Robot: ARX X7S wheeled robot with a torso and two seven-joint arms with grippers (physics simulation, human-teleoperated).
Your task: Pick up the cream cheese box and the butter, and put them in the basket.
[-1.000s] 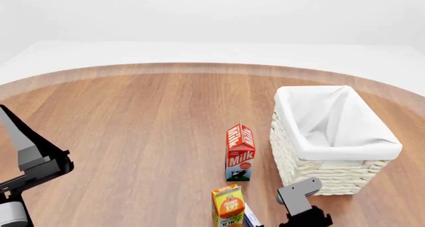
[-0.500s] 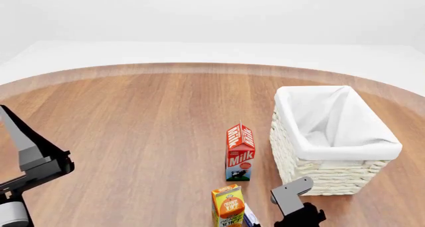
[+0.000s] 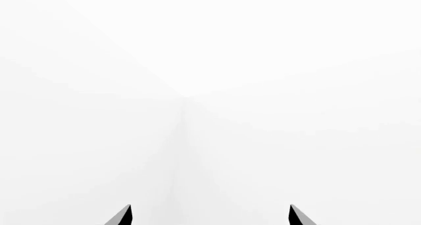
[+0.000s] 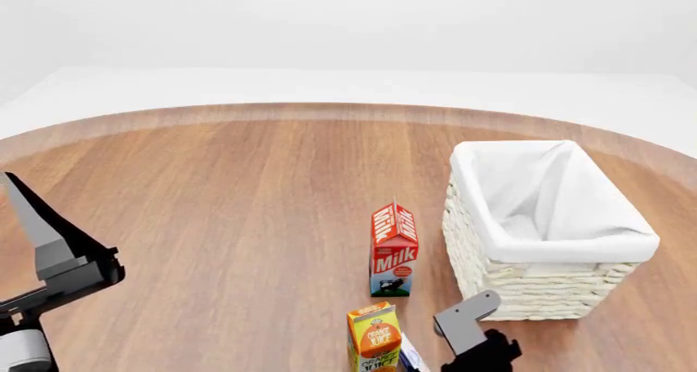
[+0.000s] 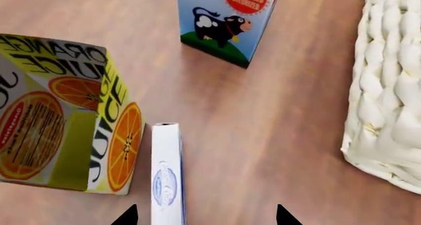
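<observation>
Between open, empty right pincer (image 5: pixel 206 216) tips, cream cheese box (image 5: pixel 165 174) is seen beside juice carton (image 5: pixel 62 116); approach step judged; descent needed. Left pincer (image 3: pixel 209 216) open, empty.

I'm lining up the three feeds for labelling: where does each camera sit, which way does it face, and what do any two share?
Head view: high on the robot, facing forward and down over the table, basket and cartons; both arms show.
Left wrist view: by the left gripper, facing blank white; only its fingertips show.
Right wrist view: by the right gripper, facing down at the cream cheese box.
Shared: head and right wrist views both show the milk carton, juice carton and basket.
</observation>
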